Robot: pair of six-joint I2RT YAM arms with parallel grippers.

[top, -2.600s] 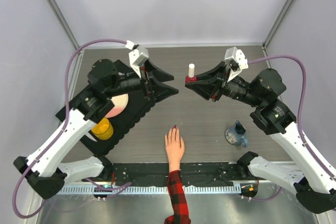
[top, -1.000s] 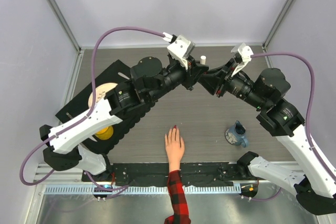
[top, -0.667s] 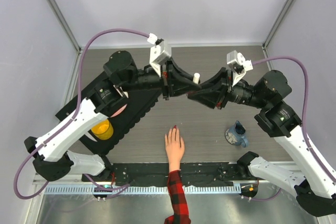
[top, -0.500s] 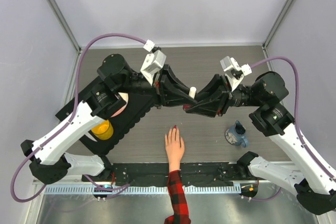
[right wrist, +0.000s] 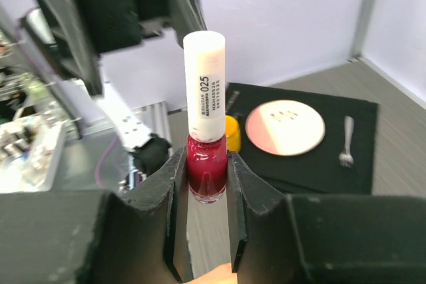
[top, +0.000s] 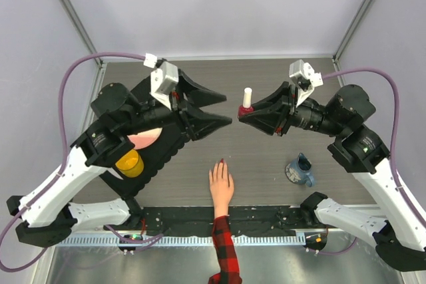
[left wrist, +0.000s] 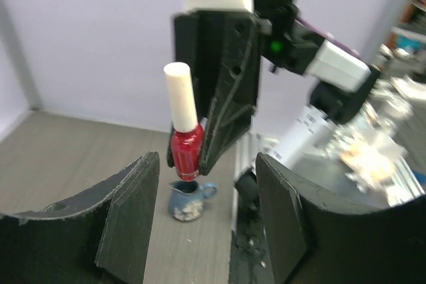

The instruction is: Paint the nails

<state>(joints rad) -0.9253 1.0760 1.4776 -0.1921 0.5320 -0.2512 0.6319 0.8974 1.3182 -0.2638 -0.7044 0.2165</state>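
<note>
Clamping glossy red bottle (right wrist: 205,176), white cylindrical cap (right wrist: 204,81): right jaws; left jaws apart, matte black.

white-and-black arms (top: 61,183) with purple cables (top: 100,57).

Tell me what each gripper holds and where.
Right gripper clamps the polish bottle by its red glass body, below the white cap. Left gripper is open, holding nothing.

Overhead view looking down on table (top: 266,164), wrist views close, facing each other, sharing polish bottle (left wrist: 186,154)
</note>
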